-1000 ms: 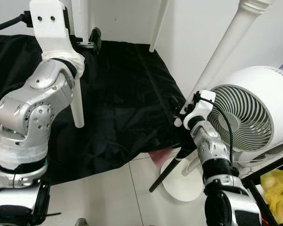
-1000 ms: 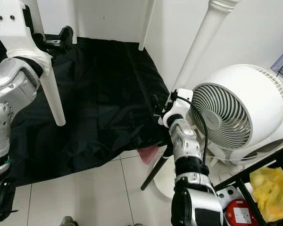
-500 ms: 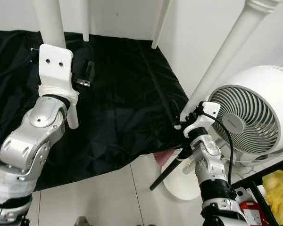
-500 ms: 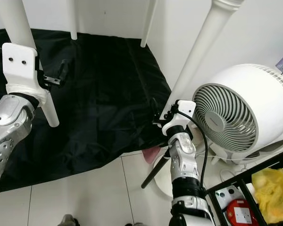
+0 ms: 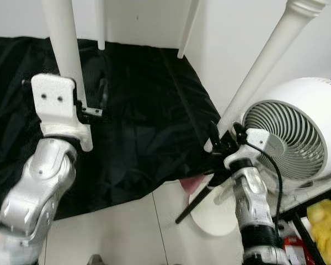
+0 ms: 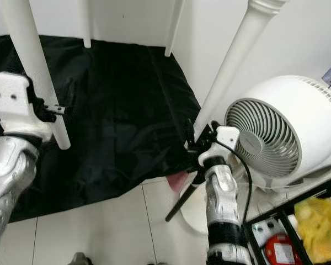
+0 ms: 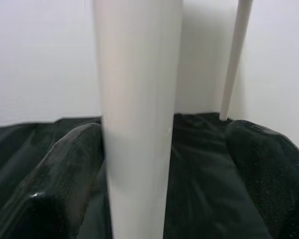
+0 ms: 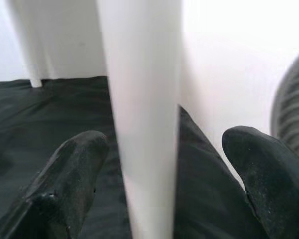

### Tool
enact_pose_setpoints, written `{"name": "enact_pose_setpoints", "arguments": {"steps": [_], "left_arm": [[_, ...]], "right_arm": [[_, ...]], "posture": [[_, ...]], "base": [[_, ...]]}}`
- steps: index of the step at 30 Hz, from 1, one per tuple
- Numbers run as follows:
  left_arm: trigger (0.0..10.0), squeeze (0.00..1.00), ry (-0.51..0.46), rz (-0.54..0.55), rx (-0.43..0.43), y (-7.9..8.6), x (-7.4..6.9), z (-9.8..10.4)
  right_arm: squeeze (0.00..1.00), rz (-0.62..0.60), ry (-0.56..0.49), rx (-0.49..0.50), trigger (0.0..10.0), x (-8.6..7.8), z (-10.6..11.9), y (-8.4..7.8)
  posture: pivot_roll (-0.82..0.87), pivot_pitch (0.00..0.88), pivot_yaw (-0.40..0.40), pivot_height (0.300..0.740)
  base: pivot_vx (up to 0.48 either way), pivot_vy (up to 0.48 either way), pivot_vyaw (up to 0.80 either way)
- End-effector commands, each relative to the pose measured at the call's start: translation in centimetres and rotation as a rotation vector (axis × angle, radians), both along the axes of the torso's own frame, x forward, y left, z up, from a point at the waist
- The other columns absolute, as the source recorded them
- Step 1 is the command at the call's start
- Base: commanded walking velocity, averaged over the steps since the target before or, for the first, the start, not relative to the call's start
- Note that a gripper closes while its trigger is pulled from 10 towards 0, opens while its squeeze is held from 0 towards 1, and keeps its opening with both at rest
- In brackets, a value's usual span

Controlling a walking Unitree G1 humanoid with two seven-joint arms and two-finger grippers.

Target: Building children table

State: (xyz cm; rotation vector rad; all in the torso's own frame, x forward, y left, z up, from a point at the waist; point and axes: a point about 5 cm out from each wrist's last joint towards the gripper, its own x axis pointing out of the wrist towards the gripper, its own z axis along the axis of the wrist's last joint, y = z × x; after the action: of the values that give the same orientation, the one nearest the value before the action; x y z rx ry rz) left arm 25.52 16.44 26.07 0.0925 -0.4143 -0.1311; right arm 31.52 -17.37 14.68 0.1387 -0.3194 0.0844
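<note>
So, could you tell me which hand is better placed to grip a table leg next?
Probably the left. The left hand has the near white leg against one finger, well inside its open fingers. The right hand also straddles the right leg, with gaps on both sides.

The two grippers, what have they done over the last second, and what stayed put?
Both grippers drew back: the left gripper now straddles the near white table leg, and the right gripper straddles the slanted leg, fingers open around each. The fan and black cloth stayed put.
</note>
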Motion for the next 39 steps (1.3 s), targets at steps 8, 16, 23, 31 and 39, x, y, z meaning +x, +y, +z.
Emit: {"name": "enact_pose_setpoints", "arguments": {"steps": [8,16,23,31,39], "left_arm": [[10.0,0.00,0.119,-0.290,-0.093,-1.0,-0.5,-2.9],[10.0,0.00,0.233,-0.363,0.030,-1.9,-0.2,-7.3],[10.0,0.00,0.325,-0.362,0.108,-2.3,0.1,-12.0],[10.0,0.00,0.375,-0.519,0.219,-3.3,-2.0,-15.2],[10.0,0.00,0.380,-0.678,0.426,-2.5,-4.0,-18.2]], "right_arm": [[0.00,-0.045,-0.016,-0.005,10.0,-1.5,-0.5,-0.9],[0.00,-0.050,0.032,-0.062,10.0,-2.8,-2.4,-0.9],[0.00,0.018,0.086,-0.185,10.0,-3.9,-4.8,-0.1],[0.00,0.288,0.119,-0.338,10.0,-6.3,-7.1,1.8],[0.00,0.505,0.192,-0.520,10.0,-7.6,-9.8,1.8]], "posture": [[0.01,0.079,-0.116,0.740],[-0.01,0.055,-0.076,0.740],[-0.02,0.041,-0.072,0.740],[-0.01,0.031,-0.095,0.740],[0.00,0.026,-0.106,0.740]], "base": [[0.000,0.000,0.00],[0.000,0.000,0.00],[0.000,0.000,0.00],[0.000,0.000,0.00],[0.000,0.000,0.00]]}}
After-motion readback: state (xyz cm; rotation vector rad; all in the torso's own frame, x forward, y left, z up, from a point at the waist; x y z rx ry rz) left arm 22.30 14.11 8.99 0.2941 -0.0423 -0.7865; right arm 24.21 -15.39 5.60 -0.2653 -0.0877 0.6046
